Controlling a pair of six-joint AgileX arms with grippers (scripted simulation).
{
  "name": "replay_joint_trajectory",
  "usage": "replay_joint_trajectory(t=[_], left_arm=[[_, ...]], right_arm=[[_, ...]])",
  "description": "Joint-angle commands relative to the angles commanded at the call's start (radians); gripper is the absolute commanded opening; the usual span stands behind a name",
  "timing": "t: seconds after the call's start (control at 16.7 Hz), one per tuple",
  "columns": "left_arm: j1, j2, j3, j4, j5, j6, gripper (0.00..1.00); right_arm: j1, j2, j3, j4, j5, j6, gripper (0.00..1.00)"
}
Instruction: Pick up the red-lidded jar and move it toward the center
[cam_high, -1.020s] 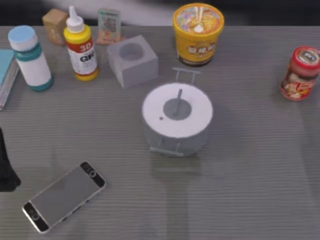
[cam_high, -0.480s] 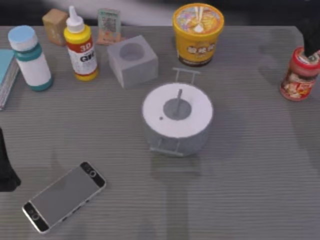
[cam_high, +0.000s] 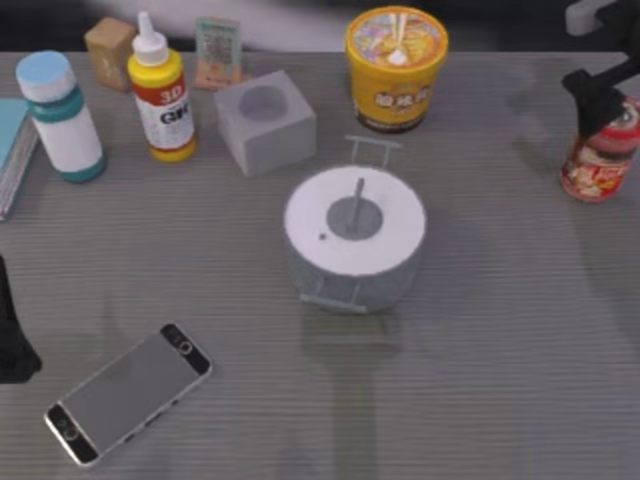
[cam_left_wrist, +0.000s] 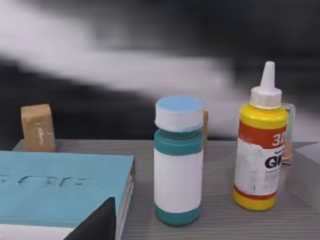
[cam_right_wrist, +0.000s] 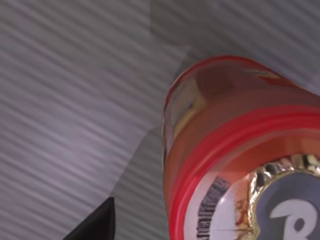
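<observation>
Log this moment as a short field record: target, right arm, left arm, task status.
target: red-lidded jar, upright on the table at the far right edge
right pincer: over the jar's lid, finger state unclear
left pincer: parked at the left edge
centre: white round device
status: jar not yet lifted

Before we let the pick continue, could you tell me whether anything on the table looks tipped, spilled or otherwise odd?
Nothing stands out. The red-lidded jar stands upright near the table's right edge with the right gripper above its lid; the yellow noodle cup, yellow bottle and teal bottle are upright, and the phone lies flat.
</observation>
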Motion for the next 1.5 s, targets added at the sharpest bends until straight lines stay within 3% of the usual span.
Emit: replay_joint_trajectory(t=[0.42,0.9,1.26,1.5], left_arm=[[0.000,0.000,0.000,0.000,0.000,0.000,1.00],[0.000,0.000,0.000,0.000,0.000,0.000,1.00],[0.000,0.000,0.000,0.000,0.000,0.000,1.00],[0.000,0.000,0.000,0.000,0.000,0.000,1.00]], right_arm=[[-0.004,0.015,0.014,-0.004,0.001,-0.001,1.00],[0.003,0.261,0.371,-0.105,0.004,0.004,1.00],[0.005,0.298,0.416,-0.119,0.005,0.006,1.00],[0.005,0.298,0.416,-0.119,0.005,0.006,0.70]])
